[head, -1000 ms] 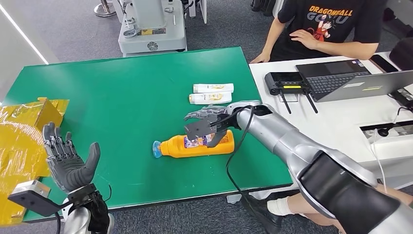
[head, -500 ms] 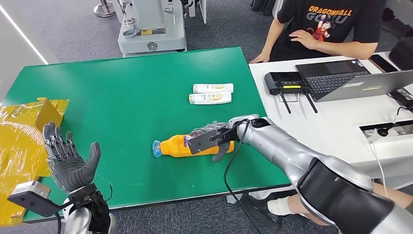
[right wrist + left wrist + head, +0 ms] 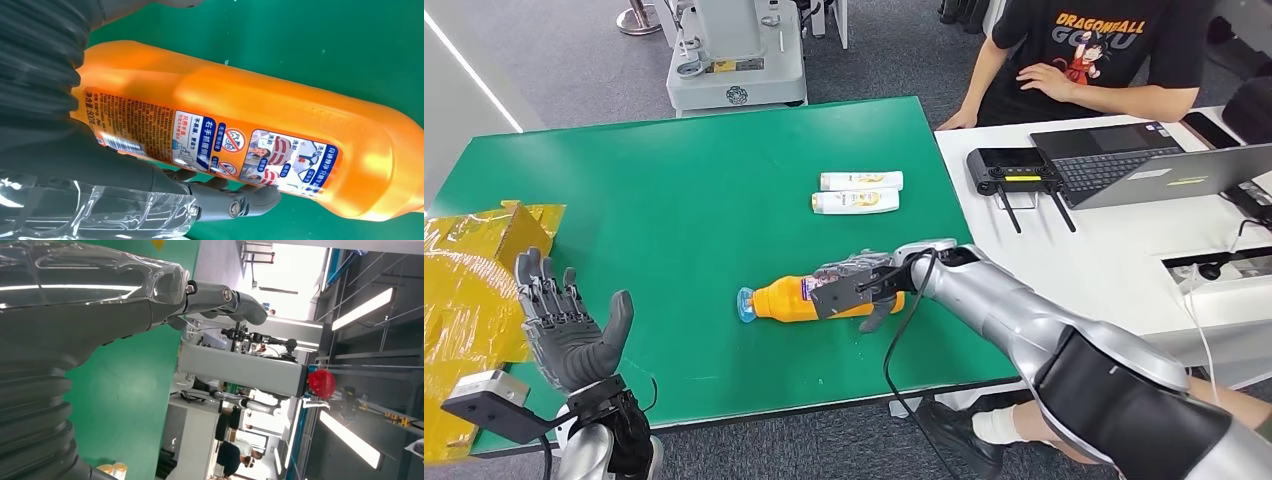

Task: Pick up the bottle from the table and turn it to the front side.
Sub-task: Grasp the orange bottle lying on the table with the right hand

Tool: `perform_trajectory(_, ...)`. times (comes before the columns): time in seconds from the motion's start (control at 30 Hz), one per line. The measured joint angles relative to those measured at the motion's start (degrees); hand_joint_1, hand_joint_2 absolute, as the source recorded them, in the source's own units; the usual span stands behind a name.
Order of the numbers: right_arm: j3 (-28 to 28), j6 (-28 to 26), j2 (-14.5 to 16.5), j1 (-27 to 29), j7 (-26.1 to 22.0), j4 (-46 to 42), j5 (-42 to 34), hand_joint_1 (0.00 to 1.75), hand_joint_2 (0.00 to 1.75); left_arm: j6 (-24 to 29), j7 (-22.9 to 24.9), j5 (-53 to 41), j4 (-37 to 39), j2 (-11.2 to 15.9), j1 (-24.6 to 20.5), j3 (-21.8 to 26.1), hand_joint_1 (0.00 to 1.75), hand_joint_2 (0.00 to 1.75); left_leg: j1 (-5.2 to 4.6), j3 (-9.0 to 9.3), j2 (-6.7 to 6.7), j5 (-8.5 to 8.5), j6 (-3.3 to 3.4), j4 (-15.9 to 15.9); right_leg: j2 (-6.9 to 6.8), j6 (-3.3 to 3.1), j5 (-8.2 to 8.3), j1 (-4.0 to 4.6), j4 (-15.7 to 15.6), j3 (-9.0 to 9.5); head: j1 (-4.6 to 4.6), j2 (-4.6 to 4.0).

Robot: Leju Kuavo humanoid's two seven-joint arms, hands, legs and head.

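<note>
An orange bottle [image 3: 824, 298] lies on its side on the green table [image 3: 674, 190], not far from the near edge and toward the right side, its blue cap [image 3: 745, 306] pointing toward the table's left edge. The right hand [image 3: 856, 285] is down on the bottle's thick end: its fingers [image 3: 842, 268] curve over the far side of the body and the thumb [image 3: 876, 312] comes round the near side, so the hand grips the bottle while it rests on the table. In the right wrist view the bottle [image 3: 250, 130] shows a printed label [image 3: 215, 142] of small text and warning pictures turned up toward the camera, with a finger [image 3: 230, 202] pressed against the bottle's edge beside that label. The left hand [image 3: 569, 330] is raised over the near left corner of the table, palm facing inward, fingers spread apart and holding nothing. Two white tubes [image 3: 860, 191] lie side by side farther back on the table, well apart from the bottle, toward the right edge. Crumpled yellow packaging [image 3: 474, 290] sits at the left edge. Beyond the right edge stands a white desk [image 3: 1114, 245] carrying a laptop [image 3: 1154, 165] and a black device [image 3: 1009, 168] with antennas, and a person [image 3: 1089, 55] in a black T-shirt sits at the far corner with a hand on the desk.
</note>
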Motion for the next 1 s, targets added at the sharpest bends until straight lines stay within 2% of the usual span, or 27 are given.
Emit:
perform_trajectory(0.3,1.37,-3.32,-1.72,1.05,-1.62,-0.48,0.27,0.00,1.75,-0.21,0.00,-0.14,0.02,0.02,-0.01,-0.10,0.00,1.75,-0.01,-0.01,-0.01,0.00,0.00,0.00,-0.01,0.00,0.00,-0.01,-0.01,0.02,0.01,0.00)
perform_trajectory(0.6,5.52,-8.12,-1.70,-1.34,1.34,-0.99,4.01,0.00,1.75,0.30,0.00,-0.42,-0.01,0.02,0.05,-0.10,0.00,1.75,-0.01,-0.02,-0.07,0.00,0.01,0.00,-0.06,0.00,0.00,0.00,0.01,0.04,0.01,0.00)
perform_trajectory(1.0,7.84,-10.97,-3.50,-2.00,1.43,-1.48,4.03,0.00,1.75,-0.29,0.00,-0.60,0.00,0.06,0.57,-0.14,0.00,1.75,-0.01,-0.02,-0.05,-0.01,0.01,0.01,-0.04,0.01,0.00,-0.02,-0.01,0.02,0.00,0.00)
